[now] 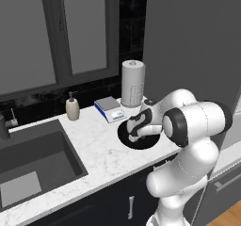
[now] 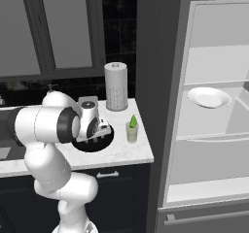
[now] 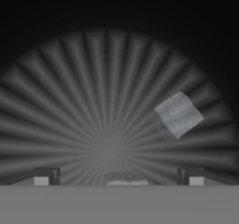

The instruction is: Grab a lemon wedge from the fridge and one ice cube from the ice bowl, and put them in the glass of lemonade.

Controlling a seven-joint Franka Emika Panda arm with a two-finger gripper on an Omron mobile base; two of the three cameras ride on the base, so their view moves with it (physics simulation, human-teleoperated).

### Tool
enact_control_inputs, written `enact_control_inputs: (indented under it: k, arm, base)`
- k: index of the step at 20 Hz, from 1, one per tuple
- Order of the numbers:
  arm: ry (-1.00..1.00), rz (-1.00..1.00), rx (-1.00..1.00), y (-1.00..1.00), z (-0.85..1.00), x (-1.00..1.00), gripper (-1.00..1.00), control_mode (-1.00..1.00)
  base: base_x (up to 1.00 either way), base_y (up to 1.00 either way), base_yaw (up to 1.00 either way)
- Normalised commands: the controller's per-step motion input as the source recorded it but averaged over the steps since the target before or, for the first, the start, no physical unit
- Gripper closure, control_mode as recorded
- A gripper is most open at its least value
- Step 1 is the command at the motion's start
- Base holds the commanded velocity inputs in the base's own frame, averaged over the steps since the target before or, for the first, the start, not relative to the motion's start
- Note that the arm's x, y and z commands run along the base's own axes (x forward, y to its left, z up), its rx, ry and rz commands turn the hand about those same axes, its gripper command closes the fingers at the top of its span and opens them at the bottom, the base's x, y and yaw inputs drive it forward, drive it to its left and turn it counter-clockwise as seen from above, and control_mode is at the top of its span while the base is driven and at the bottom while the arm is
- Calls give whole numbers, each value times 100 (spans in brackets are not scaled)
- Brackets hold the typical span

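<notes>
Gripper [image 3: 118, 174] spread wide, low over ice bowl [image 3: 56, 101] for a pick; ice cube [image 3: 178, 115] at two o'clock, seemingly outside the jaws. Lemon wedge [image 2: 133, 121] already in glass of lemonade [image 2: 132, 132].

Arm [image 1: 188, 168]: folded forward at the elbow, forearm brought low and level. Gripper [image 2: 93, 139]: pointed downward, jaws spread wide, nothing held between the fingertips [image 3: 46, 175].

Gripper [image 2: 94, 139] over ice bowl [image 2: 108, 139], seemingly open, lemon wedge [image 2: 133, 121] in glass of lemonade [image 2: 132, 132]
</notes>
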Motion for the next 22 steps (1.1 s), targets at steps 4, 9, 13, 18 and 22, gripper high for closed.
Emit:
enact_control_inputs:
  k: [4, 9, 13, 18, 22]
  arm:
    - [0, 0, 0, 0, -11, 0, -100, -100]
    - [0, 0, 0, 0, -10, 0, 100, -100]
    - [0, 0, 0, 0, -2, 0, 100, -100]
    - [0, 0, 0, 0, 0, 0, 100, -100]
    - [0, 0, 0, 0, 0, 0, 100, -100]
  base:
    - [0, 0, 0]
    - [0, 0, 0]
    - [0, 0, 0]
    - [0, 0, 0]
    - [0, 0, 0]
